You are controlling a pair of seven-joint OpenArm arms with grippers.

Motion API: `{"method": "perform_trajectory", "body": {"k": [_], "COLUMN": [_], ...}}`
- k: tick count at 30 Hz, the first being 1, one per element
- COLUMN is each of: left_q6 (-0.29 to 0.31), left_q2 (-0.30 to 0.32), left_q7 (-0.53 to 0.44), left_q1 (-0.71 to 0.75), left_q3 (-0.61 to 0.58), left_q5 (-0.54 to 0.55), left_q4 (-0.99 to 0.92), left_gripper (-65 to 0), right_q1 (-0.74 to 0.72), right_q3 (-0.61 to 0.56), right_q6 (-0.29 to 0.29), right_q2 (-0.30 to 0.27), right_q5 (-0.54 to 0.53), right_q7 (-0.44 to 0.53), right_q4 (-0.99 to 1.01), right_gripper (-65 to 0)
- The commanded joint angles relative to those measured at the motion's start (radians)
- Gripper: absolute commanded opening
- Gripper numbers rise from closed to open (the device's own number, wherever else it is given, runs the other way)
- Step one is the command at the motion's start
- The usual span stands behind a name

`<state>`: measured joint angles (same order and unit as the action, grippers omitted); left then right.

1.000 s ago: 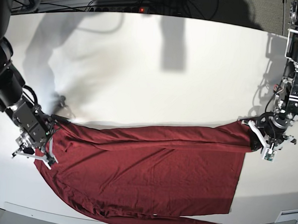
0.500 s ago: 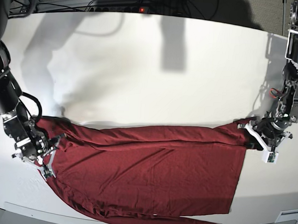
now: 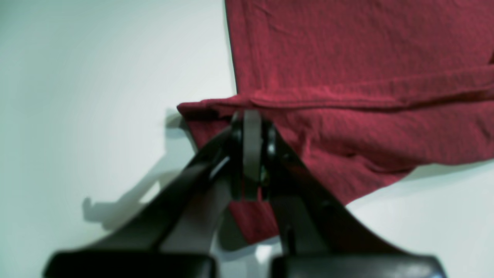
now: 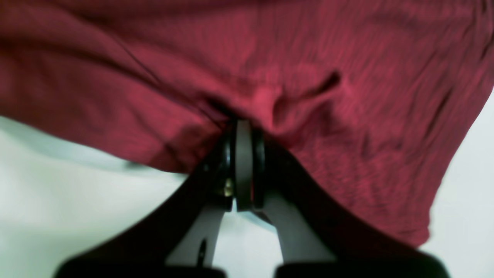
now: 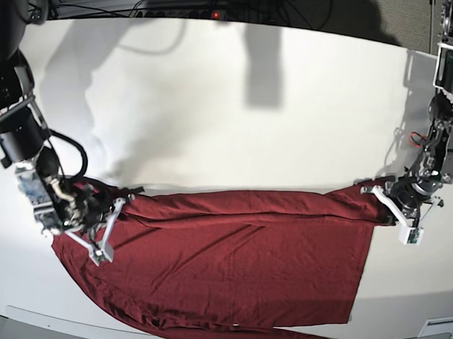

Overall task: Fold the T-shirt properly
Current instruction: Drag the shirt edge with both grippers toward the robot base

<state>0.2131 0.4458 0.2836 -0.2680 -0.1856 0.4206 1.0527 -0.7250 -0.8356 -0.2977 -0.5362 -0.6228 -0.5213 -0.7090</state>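
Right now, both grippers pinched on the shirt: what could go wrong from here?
1. The left gripper pinches only a small tuck at the corner of the T-shirt; thin fabric could slip out on lifting.
2. The right gripper has bunched several wrinkled layers, so the fold may come out skewed.
3. The near part of the shirt hangs over the edge of the table; its weight may drag the shirt off if either grip fails.

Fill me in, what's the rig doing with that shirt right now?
Two arms are working a maroon T-shirt spread on the white table. The left gripper is shut on the corner of the shirt at the base view's right end. The right gripper is shut on a bunch of cloth at the other end. The shirt lies mostly flat, one part trailing over the near table edge. No fold over the body is made yet.
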Motion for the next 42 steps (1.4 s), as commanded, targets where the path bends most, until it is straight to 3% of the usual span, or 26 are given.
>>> {"method": "perform_trajectory", "body": {"k": [1,9,12,20,25,29,36,42], "left_q6": [-0.001,-0.001,-0.005,-0.028,-0.106,-0.116,-0.115,-0.116], "left_q2": [0.013,-0.054,-0.084,-0.111,-0.115,-0.116,-0.101,-0.062], "left_q7": [-0.031,-0.042,-0.038,-0.046,-0.103,-0.096,-0.092,-0.096], "left_q1": [-0.015,-0.009,-0.008,0.043,0.116,0.168,0.312,0.438], "left_q3": [0.007,0.007,0.007,0.008,0.008,0.009,0.009,0.026], "left_q5": [0.008,-0.011,-0.068,-0.079,-0.106,-0.106,-0.107,-0.108], "left_q4": [0.017,0.014,0.013,0.002,-0.055,-0.051,0.077,0.232], "left_gripper": [-65.0,-65.0,-65.0,-65.0,-65.0,-65.0,-65.0,-65.0], "right_q1": [-0.029,-0.02,-0.02,-0.008,0.087,0.176,0.326,0.521], "right_q3": [0.011,0.011,0.011,0.011,0.011,0.011,0.034,0.193], "right_q6": [0.032,0.079,0.08,0.08,0.079,0.077,0.095,0.115], "right_q2": [-0.01,-0.007,-0.007,-0.007,-0.007,-0.013,-0.094,-0.166], "right_q5": [0.029,0.104,0.104,0.124,0.258,0.283,0.217,0.196], "right_q7": [0.033,0.057,0.054,0.017,0.023,0.047,0.004,-0.027], "right_q4": [0.005,0.031,0.031,0.031,0.03,-0.012,-0.224,-0.452], "right_gripper": [-65.0,-65.0,-65.0,-65.0,-65.0,-65.0,-65.0,-65.0]}}
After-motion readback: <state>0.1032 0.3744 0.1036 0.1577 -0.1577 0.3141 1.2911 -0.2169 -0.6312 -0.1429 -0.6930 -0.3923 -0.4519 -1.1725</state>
